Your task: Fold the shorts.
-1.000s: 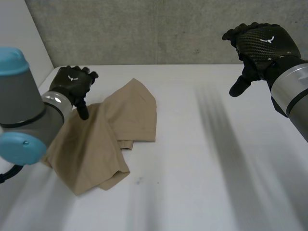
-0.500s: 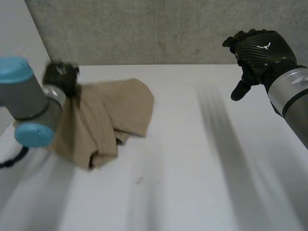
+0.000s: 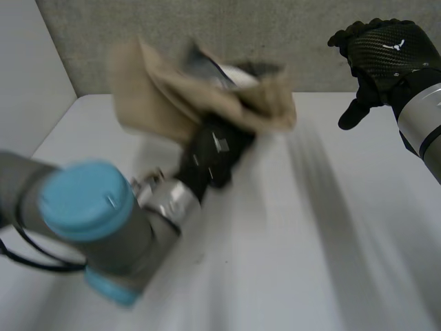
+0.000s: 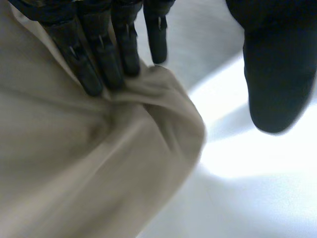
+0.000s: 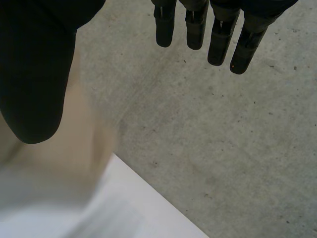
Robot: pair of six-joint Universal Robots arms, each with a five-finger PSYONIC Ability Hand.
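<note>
The tan shorts [image 3: 200, 89] are bunched up in the air over the far middle of the white table [image 3: 310, 262]. My left hand [image 3: 210, 155] is raised right under them. In the left wrist view its straight fingers [image 4: 94, 64] lie against the crumpled cloth [image 4: 99, 163], while the thumb [image 4: 277, 64] stands apart from it over the table. My right hand [image 3: 382, 58] hovers high at the far right, away from the shorts, with straight fingers [image 5: 218, 34] and nothing in it. A tan patch of the shorts [image 5: 94, 144] shows beside its thumb.
A grey concrete wall [image 3: 275, 41] closes off the table's far side, and a pale side wall [image 3: 27, 83] stands at the left. My left arm with its light-blue cap [image 3: 86, 200] reaches across the near left of the table.
My left hand took the shorts at the far left, swept them up and to the right off the table, and is now less wide open than before. The right hand barely moved.
</note>
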